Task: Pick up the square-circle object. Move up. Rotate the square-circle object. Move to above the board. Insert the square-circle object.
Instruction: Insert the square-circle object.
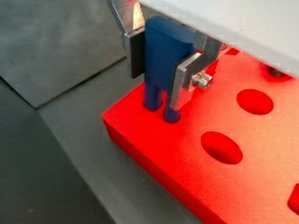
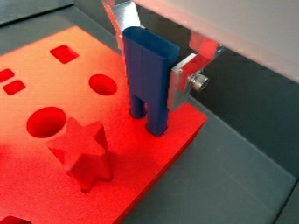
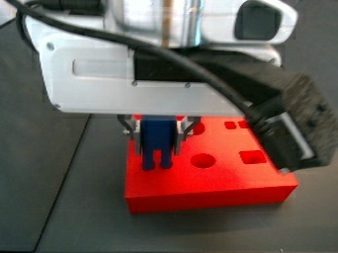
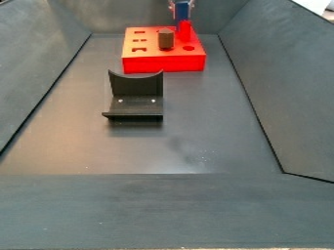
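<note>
the gripper point(image 2: 160, 63) clamps the square-circle object point(image 2: 147, 74) upright, prongs down, so it can enter a hole at the board point(image 2: 47, 83) corner, at 12 o'clock from the fixture point(image 4: 133, 96).

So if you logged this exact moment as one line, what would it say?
gripper: shut on square-circle object, over board corner | square-circle object: upright, prongs at board surface | insertion depth: cannot tell
</note>
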